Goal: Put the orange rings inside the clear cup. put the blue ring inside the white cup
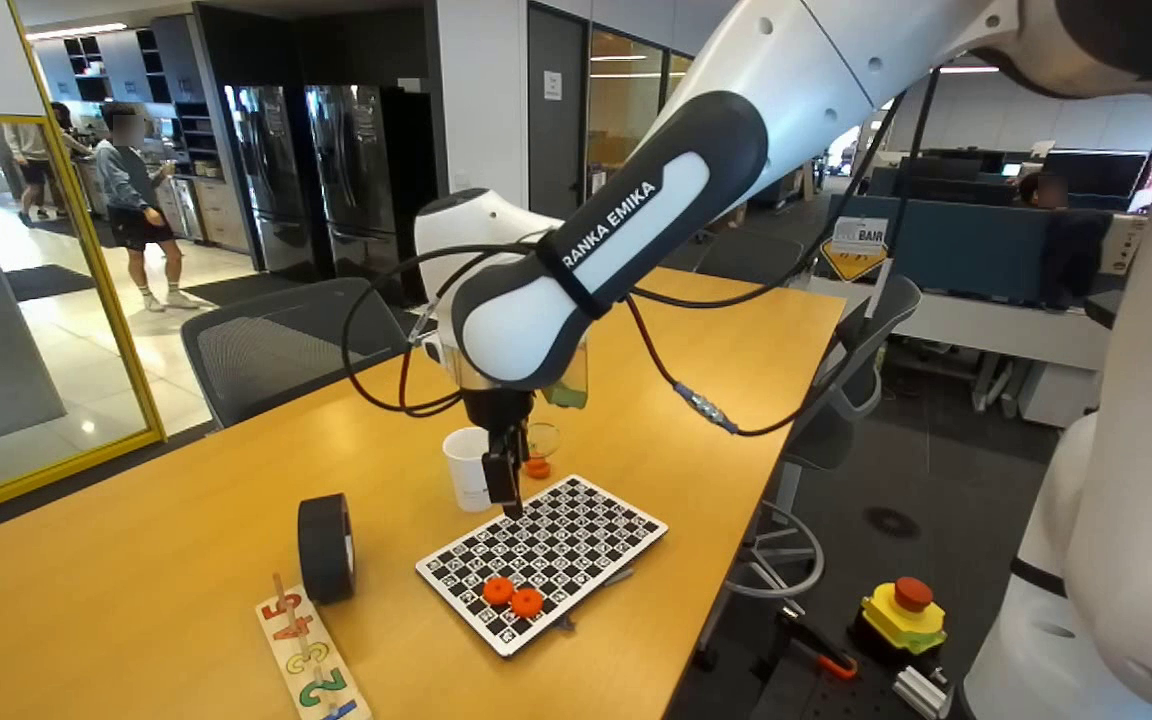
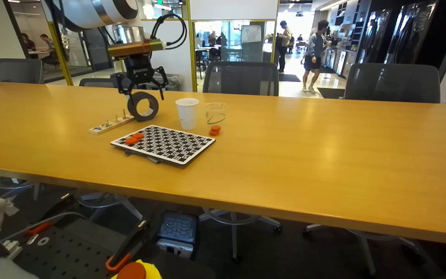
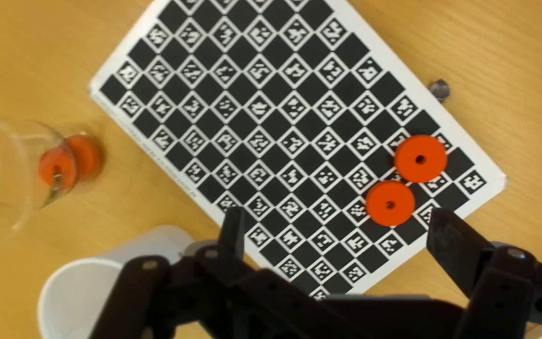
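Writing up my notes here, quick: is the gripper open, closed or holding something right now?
Gripper: open, jaws wide apart, holding nothing.

The arm [image 1: 706,165] slopes down, its claw [image 3: 336,223] pointing downward and spread wide.

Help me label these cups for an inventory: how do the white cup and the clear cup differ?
The white cup is opaque, while the clear cup is see-through. Orange rings show through the clear cup's wall in the wrist view; nothing shows through the white cup's wall. What they share: both stand upright on the wooden table.
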Controlling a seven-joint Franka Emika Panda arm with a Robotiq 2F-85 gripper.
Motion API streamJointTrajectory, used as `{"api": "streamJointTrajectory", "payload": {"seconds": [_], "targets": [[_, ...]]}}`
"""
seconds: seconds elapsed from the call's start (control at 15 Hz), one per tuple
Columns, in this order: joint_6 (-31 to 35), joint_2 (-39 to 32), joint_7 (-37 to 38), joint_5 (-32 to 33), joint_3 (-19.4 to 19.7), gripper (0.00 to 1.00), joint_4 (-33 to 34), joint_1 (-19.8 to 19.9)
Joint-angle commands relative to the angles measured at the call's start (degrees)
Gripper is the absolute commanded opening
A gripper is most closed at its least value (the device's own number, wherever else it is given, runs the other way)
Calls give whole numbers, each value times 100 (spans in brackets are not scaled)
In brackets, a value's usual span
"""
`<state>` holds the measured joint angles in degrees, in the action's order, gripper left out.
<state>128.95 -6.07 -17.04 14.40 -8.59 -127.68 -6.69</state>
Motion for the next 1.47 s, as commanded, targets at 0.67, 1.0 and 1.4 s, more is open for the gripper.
{"api": "streamJointTrajectory", "payload": {"seconds": [0.67, 1.0, 1.4], "targets": [[2140, -53, 731, -1566, -73, 100, -1500, -31], [2288, -347, 700, -1876, -69, 100, -1454, 56], [2337, -639, 873, -1788, -34, 100, -1315, 74]]}}
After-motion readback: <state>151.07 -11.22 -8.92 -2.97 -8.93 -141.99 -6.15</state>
